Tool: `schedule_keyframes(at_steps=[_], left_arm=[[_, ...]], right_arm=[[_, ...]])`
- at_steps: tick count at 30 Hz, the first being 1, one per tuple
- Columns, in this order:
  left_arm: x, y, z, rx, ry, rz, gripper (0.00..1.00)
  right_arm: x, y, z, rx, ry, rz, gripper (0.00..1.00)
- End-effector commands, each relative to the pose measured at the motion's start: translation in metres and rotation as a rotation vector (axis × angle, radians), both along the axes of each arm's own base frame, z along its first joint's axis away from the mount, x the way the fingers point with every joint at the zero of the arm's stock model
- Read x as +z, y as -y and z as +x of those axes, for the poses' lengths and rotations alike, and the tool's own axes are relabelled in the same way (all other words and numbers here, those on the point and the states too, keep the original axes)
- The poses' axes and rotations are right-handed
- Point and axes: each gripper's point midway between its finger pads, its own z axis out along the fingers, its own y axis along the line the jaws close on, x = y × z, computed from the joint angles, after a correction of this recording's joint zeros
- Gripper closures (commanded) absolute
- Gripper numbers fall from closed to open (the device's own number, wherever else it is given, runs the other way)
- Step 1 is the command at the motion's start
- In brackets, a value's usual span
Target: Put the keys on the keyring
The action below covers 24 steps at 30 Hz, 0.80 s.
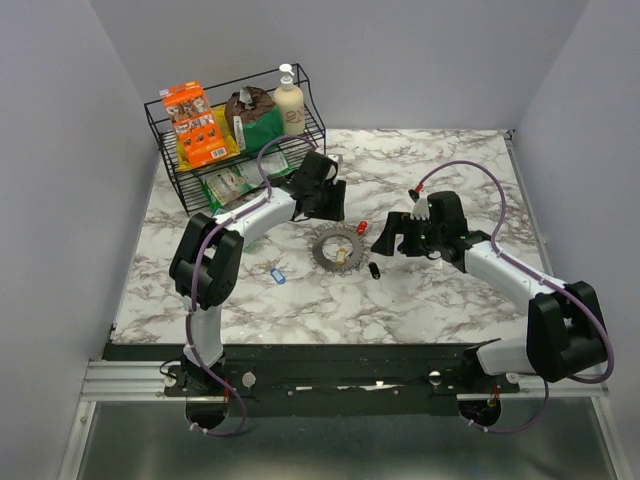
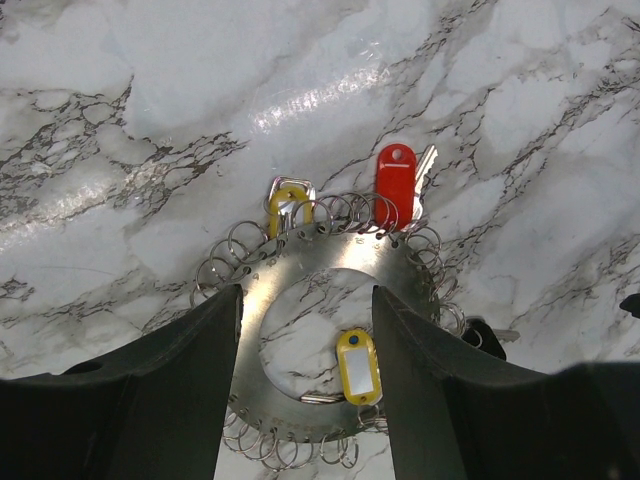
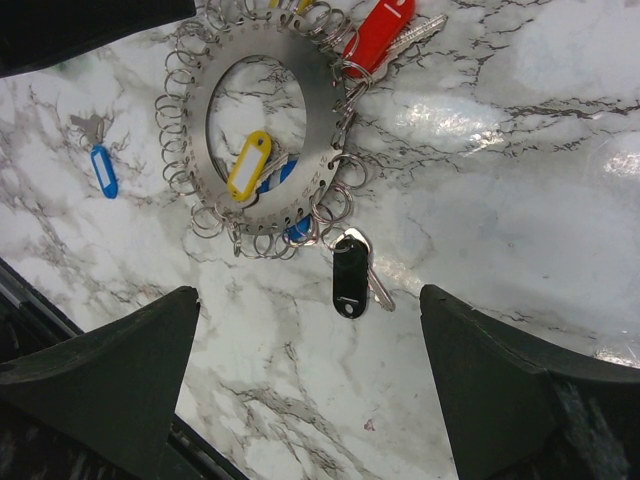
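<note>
Silver keyring (image 2: 320, 250) lies just beneath the left gripper (image 2: 306, 292).

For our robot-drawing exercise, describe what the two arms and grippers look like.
Both the left arm and right arm have white tubular links joined by chunky black joints. A thin purple cable loops along each. The left gripper and right gripper each have two matte black, wedge-shaped fingers. No markings are legible.

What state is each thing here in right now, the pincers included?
Left pincer: open, above keyring.
Right pincer: open, empty.
Keyring: flat on table.
Red key: at keyring's edge.
Black key: at keyring's edge.
Blue key: loose, apart from keyring.
Yellow key: inside keyring's hole.
</note>
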Motion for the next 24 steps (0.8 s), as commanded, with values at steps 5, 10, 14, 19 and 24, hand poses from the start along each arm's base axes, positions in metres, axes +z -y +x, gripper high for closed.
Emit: schedule_keyframes(at_steps=[5, 10, 14, 19, 24], left_arm=[[-0.001, 0.003, -0.002, 0.003, -0.017, 0.003, 0.38], [-0.004, 0.006, -0.001, -0.001, -0.027, -0.005, 0.42], [-0.007, 0.007, 0.001, -0.001, -0.033, 0.002, 0.43], [-0.013, 0.011, 0.006, -0.005, -0.043, 0.006, 0.47], [-0.020, 0.008, 0.008, 0.001, -0.043, 0.033, 0.51]], right_arm=[[-0.007, 0.001, -0.001, 0.008, -0.015, 0.009, 0.00], [-0.011, 0.000, -0.002, 0.012, -0.025, 0.010, 0.00], [-0.012, 0.000, -0.002, 0.010, -0.026, 0.012, 0.00], [-0.013, 0.000, -0.003, 0.010, -0.028, 0.009, 0.00], [-0.014, 0.001, -0.003, 0.006, -0.032, 0.008, 0.00]])
